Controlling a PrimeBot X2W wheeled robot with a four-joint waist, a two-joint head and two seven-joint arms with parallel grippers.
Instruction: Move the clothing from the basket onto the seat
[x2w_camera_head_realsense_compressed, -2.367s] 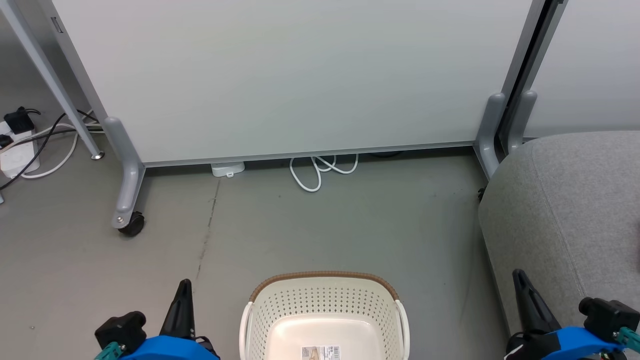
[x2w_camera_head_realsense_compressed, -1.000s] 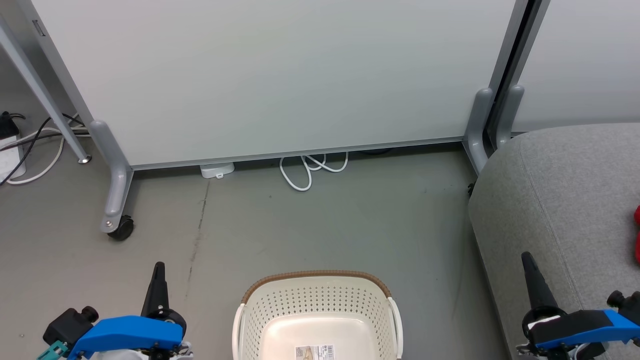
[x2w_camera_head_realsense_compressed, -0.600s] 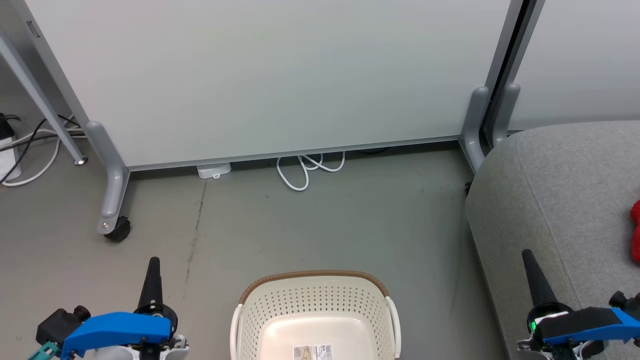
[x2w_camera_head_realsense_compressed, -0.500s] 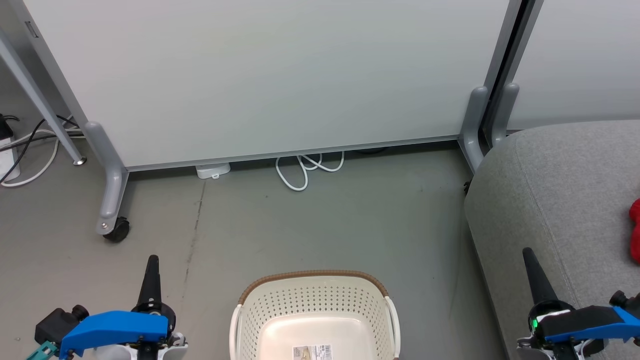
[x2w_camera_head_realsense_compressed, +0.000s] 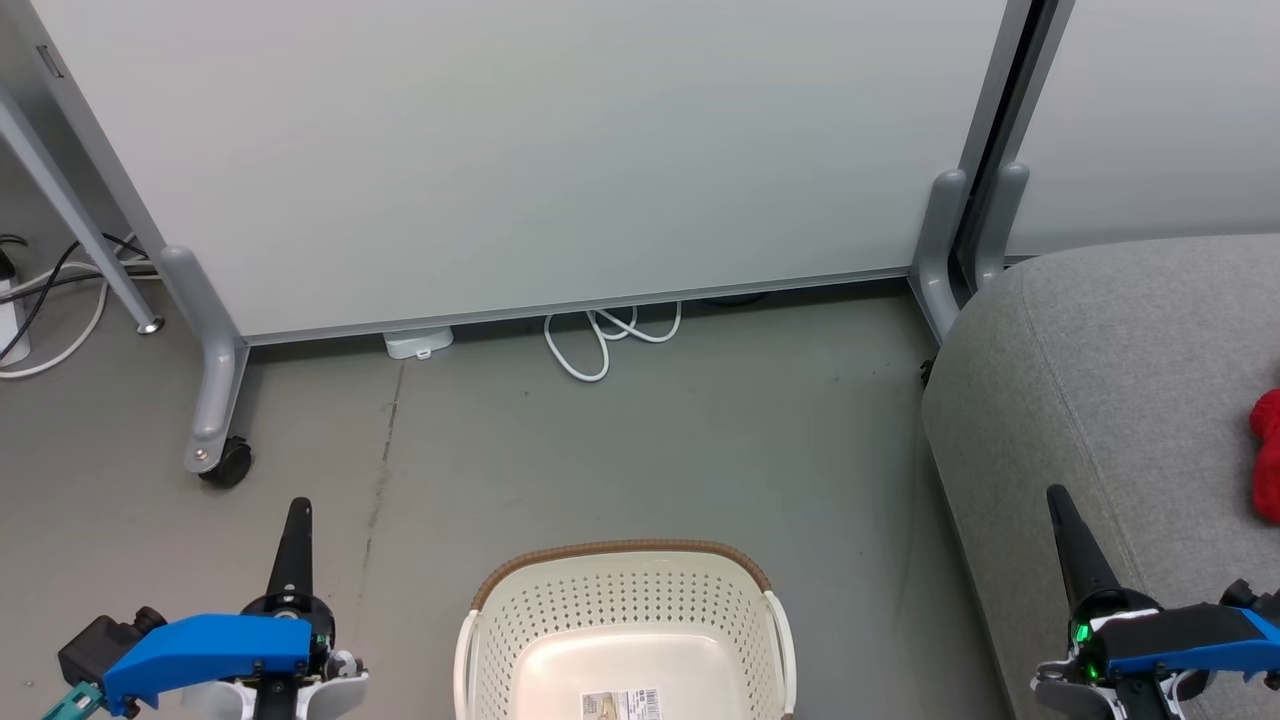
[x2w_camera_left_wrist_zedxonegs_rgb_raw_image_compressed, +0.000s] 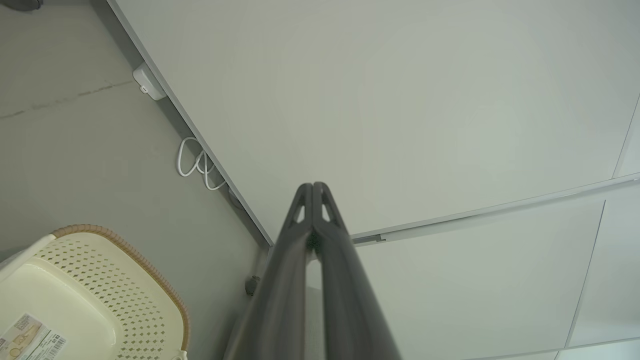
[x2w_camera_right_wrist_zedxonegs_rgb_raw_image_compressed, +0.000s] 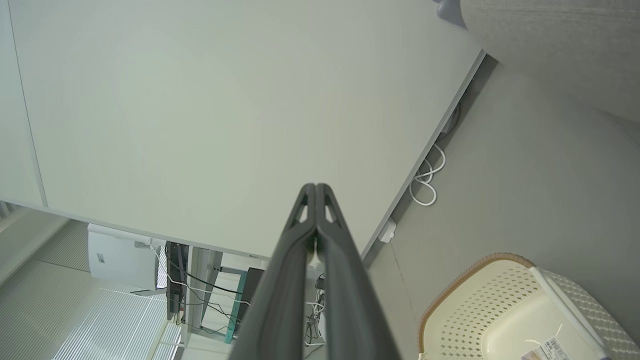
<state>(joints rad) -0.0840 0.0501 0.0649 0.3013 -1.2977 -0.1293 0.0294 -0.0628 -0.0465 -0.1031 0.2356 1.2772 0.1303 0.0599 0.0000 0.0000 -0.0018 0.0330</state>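
I could read no text anywhere I looked. The one printed thing was the label sticker (x2w_camera_head_realsense_compressed: 620, 704) on the floor of the basket (x2w_camera_head_realsense_compressed: 620, 590). It carried a barcode and lines of small print beside a pale picture, all too small and blurred for me to make out. From my left wrist and my right wrist views it was just as illegible.

Grey floor (x2w_camera_head_realsense_compressed: 640, 450) pictured, marked by thin crack (x2w_camera_head_realsense_compressed: 378, 490); cream basket (x2w_camera_head_realsense_compressed: 620, 548) set on it at near centre, white cable loop (x2w_camera_head_realsense_compressed: 598, 345) laid beneath partition (x2w_camera_head_realsense_compressed: 560, 150). Grey seat (x2w_camera_head_realsense_compressed: 1130, 380) stood at right, red clothing (x2w_camera_head_realsense_compressed: 1266, 455) laid on it.
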